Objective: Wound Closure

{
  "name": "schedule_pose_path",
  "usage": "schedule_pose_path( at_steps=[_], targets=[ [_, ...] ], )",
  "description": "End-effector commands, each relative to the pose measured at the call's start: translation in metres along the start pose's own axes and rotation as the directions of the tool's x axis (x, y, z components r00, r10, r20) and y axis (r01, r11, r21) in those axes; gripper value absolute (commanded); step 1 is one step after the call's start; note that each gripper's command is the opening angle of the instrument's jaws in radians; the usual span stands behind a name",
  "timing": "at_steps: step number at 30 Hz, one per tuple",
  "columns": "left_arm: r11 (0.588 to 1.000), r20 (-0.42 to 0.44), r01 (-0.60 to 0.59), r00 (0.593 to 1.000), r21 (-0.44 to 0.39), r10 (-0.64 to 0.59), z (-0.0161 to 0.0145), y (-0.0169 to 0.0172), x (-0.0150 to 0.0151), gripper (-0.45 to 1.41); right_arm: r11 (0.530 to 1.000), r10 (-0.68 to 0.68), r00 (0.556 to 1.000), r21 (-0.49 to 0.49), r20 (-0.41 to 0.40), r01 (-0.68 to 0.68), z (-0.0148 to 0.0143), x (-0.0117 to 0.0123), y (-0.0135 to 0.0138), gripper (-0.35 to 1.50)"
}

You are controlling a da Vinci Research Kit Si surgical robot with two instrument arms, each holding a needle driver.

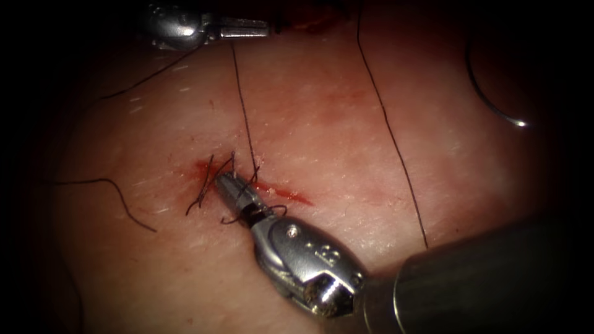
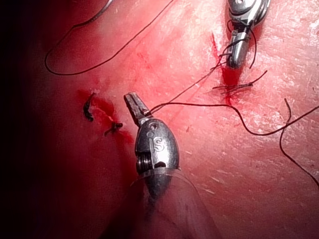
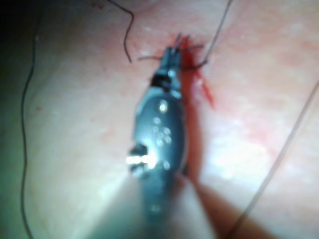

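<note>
My right tool (image 1: 230, 184) sits with its tip right at the cut (image 1: 281, 193), jaws drawn together around the dark thread (image 1: 246, 117) where the stitch loops gather; I judge it is pinching thread there, since strands wrap the tip in the endoscope view and in the left wrist view. My left tool (image 1: 247, 28) lies far up the tissue (image 1: 322, 124), well apart from the cut, jaws open, and a strand runs from near its tip straight down to the stitch, but I read the left tool as not holding it. The curved needle (image 1: 489, 99) rests free on the tissue well to the right of the cut, held by neither tool and not in the tissue, parked clear of the work; a long run of thread crosses between it and the cut. Red fluid (image 1: 210, 167) stains the cut's line. Short cut ends of thread (image 2: 89, 107) stand at an older stitch near the left tool. The left tool's body carries a stamped "S" (image 2: 157, 145); the right tool's marks I cannot read.
</note>
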Motion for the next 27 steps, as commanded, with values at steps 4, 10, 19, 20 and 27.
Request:
schedule_pose_path(
  at_steps=[4,10,19,20,27],
  targets=[
    [0.999,0.013,-0.009,1.0,0.035,0.009,0.0012,-0.0018,0.001,-0.45,1.0,0.003,1.0,0.01,0.015,-0.003,-0.0005,-0.0018,-0.002,-0.35],
    [0.997,0.03,-0.03,0.999,0.072,0.028,0.0027,-0.0057,0.0025,-0.45,1.0,0.0,1.0,0.016,0.023,0.0,-0.0008,-0.0022,-0.0025,-0.35],
    [0.989,0.065,-0.063,0.996,0.132,0.055,0.0036,-0.0106,0.0045,-0.45,1.0,-0.013,0.998,0.029,0.067,0.011,-0.0024,-0.0037,-0.0042,-0.35],
    [0.989,0.064,-0.065,0.996,0.136,0.056,0.0035,-0.011,0.0048,-0.45,0.999,-0.015,0.997,0.031,0.077,0.013,-0.0026,-0.0039,-0.0044,-0.35],
    [0.985,0.06,-0.076,0.996,0.157,0.067,0.0022,-0.0137,0.0069,-0.45,0.997,-0.036,0.983,0.077,0.178,0.022,-0.005,-0.0044,-0.0063,-0.35]
  ],
)
